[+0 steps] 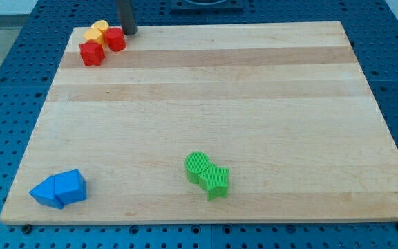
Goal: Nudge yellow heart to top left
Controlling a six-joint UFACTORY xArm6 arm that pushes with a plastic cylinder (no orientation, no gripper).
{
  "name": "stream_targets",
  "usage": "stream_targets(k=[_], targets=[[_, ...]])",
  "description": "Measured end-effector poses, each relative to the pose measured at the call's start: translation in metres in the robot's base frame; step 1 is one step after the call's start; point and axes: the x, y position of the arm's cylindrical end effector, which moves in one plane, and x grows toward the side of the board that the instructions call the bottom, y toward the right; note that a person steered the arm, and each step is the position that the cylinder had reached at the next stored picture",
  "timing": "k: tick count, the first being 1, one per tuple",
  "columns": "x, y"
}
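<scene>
Parked at the board's (206, 83) eleven o'clock corner: yellow heart (97, 31), touching a red block and another yellow one. Just at its three o'clock, bare rod tip (128, 32), gripping nothing.

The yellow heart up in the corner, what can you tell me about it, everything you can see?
The small yellow heart-shaped block looks like matt plastic or foam. It lies flat on the pale wooden board, near its top left corner. Another yellow block, just below, hides part of it; a red one seems pressed against its right side. My tip, a dark rod's end, stands right of this cluster, by that red block.
</scene>
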Motion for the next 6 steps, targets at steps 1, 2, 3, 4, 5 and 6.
stream_targets(k=[1, 2, 3, 4, 5, 6], targets=[[0.004, -0.016], [0.004, -0.024], [0.004, -0.025], [0.004, -0.029], [0.004, -0.03], [0.003, -0.009]])
